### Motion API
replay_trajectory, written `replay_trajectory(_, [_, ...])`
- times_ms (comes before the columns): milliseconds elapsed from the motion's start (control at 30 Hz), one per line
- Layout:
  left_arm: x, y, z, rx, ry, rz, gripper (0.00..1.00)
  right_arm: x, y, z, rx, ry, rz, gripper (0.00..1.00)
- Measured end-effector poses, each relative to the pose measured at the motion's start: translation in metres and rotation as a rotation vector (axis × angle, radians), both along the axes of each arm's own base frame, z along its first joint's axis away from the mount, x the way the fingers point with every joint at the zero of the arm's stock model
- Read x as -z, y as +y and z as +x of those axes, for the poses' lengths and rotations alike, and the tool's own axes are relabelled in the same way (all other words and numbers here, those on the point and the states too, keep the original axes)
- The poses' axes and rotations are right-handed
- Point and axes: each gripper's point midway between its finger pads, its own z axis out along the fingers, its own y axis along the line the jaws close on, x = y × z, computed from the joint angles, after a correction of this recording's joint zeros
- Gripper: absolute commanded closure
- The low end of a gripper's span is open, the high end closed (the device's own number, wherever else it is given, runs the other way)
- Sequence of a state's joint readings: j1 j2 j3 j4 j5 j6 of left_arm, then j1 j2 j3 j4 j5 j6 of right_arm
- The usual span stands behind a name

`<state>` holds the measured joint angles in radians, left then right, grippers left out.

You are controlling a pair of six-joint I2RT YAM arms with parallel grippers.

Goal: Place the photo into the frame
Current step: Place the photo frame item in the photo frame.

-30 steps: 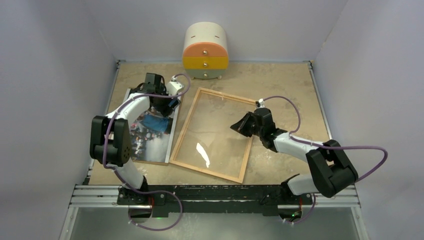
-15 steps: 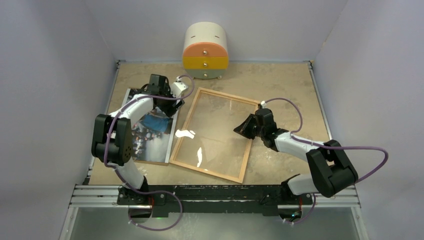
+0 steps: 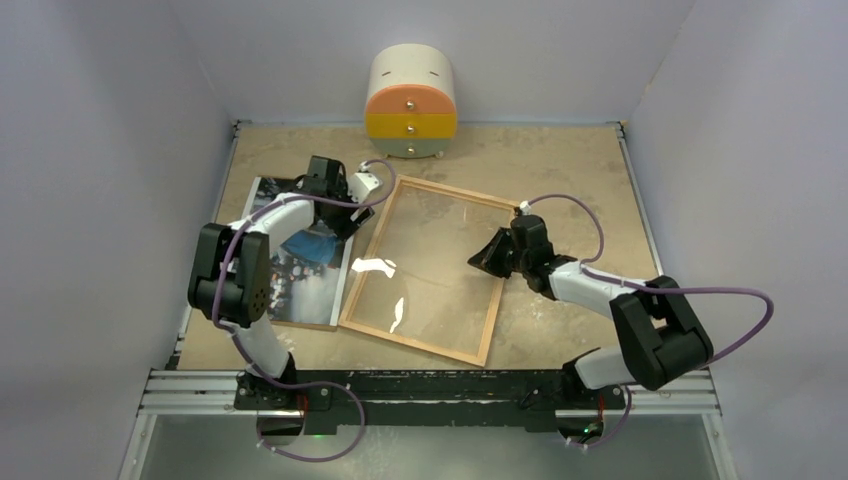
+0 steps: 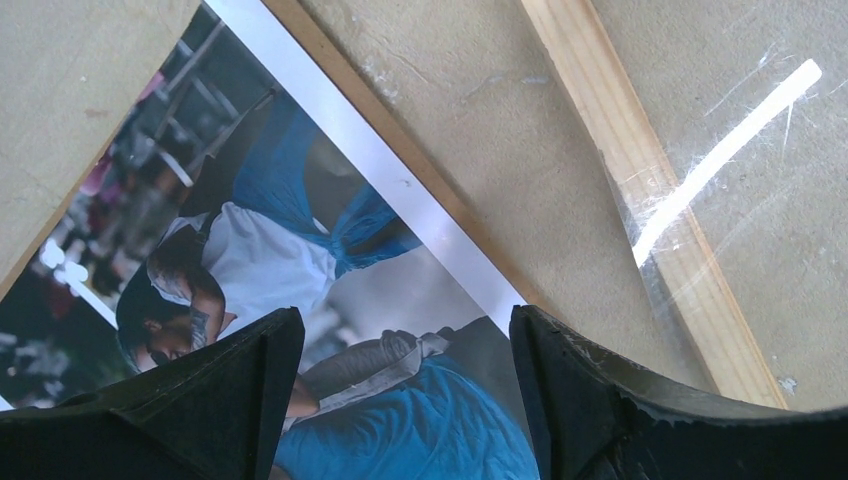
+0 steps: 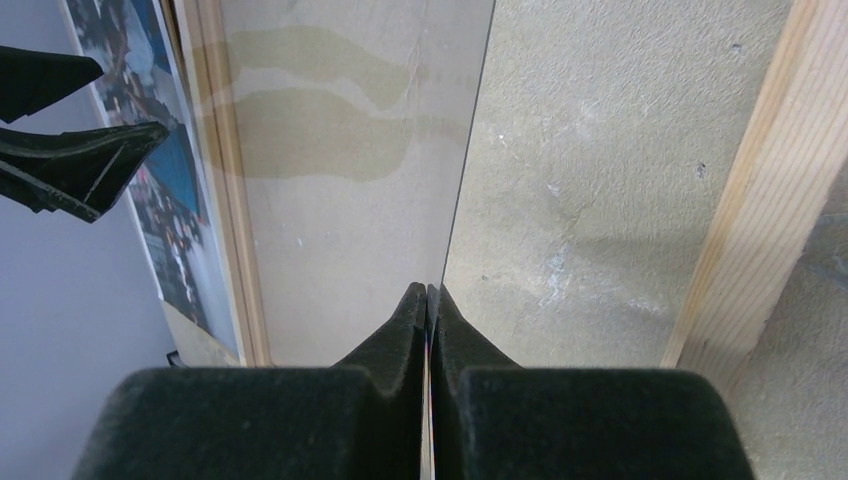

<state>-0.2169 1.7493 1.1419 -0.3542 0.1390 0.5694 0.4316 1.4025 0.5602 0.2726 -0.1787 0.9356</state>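
Top external view has the photo lying flat in the left part of the picture, on a brown backing board whose edge shows along the photo's lower side. It is outside the frame. The frame, a light wooden rectangle, lies just beside it to the right and slants across the middle of the table.

The left pincer hangs over the photo's upper right corner. In the left wrist view it stands wide open. Its dark fingers are spread above the blue and white print with nothing between them. The photo's white border, the board's brown edge and one wooden rail of the frame cross the upper right of that picture.

Within the frame's outline is a clear pane carrying bright glints. The right pincer sits at the pane's right edge, right of centre. In the right wrist view it is closed tight on the pane's thin edge. That edge stands apart from the frame's right rail, with bare table between them.

A round cream, orange and yellow drawer cabinet stands at top centre, well apart from the frame.
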Motion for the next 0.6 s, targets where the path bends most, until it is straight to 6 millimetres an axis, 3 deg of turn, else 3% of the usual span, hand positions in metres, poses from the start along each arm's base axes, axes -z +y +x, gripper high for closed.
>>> replay_trajectory(600, [0.0026,-0.0057,0.0058,0.003,-0.033,0.028,0.22,0.0057,-0.0076,0.0025,-0.047,0.031,-0.035,1.00])
